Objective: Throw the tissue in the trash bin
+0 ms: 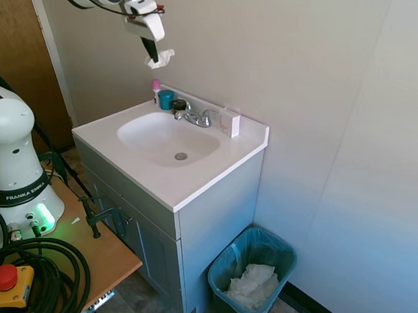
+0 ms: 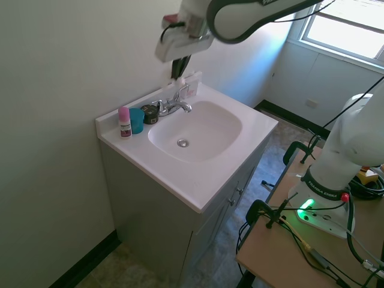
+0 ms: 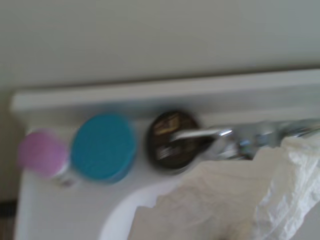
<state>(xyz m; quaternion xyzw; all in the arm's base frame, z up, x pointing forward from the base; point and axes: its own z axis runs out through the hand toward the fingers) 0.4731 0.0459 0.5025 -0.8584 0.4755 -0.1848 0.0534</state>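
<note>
My gripper [image 1: 152,57] hangs high above the back of the sink, shut on the tissue [image 1: 162,59], a small crumpled white wad that sticks out below the dark fingers. From the other side the gripper [image 2: 179,71] shows above the faucet, with the tissue [image 2: 180,80] just under the fingertips. Close up, the tissue [image 3: 235,200] fills the wrist view's lower right. The trash bin [image 1: 226,260], dark teal with a blue-green liner, stands on the floor to the right of the vanity and holds a heap of crumpled white paper [image 1: 255,282].
A white vanity countertop [image 1: 209,170] with an oval sink basin [image 1: 168,137] lies below. Along its back stand a pink-capped bottle [image 1: 156,90], a teal cup [image 1: 166,99], a dark round tin [image 3: 172,140], a chrome faucet [image 1: 196,117] and a white box [image 1: 229,121]. Walls close in behind and right.
</note>
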